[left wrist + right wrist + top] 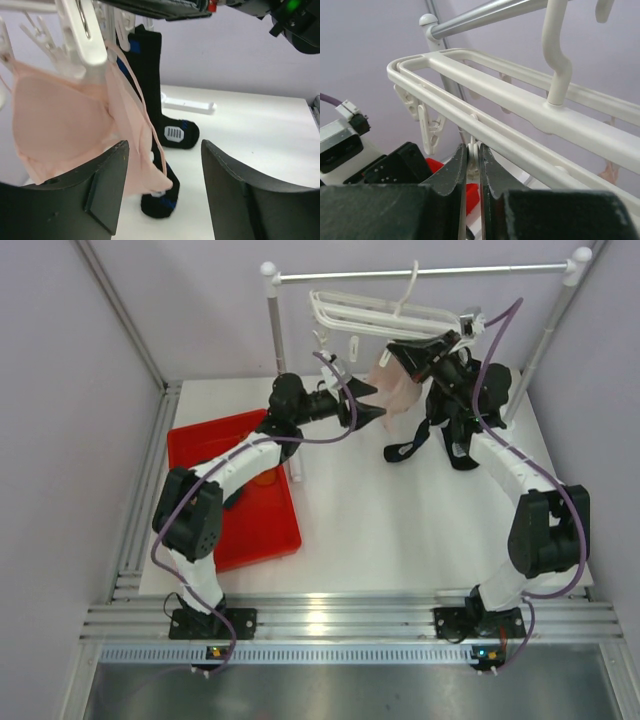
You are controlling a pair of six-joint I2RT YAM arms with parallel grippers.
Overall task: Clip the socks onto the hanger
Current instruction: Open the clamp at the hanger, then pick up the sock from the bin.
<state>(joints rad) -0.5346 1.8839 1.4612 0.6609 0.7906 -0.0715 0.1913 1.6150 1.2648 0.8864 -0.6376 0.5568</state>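
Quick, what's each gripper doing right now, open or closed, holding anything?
Left gripper: open, gripping nothing.
Right gripper: closed on a white hanger clip.

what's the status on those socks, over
Left gripper open at pink garment. Right gripper pinching clip on hanger. Orange sock in tray, black socks hanging close.

An orange sock (264,478) in the red tray (203,445) lies mostly hidden under the left arm (236,454).
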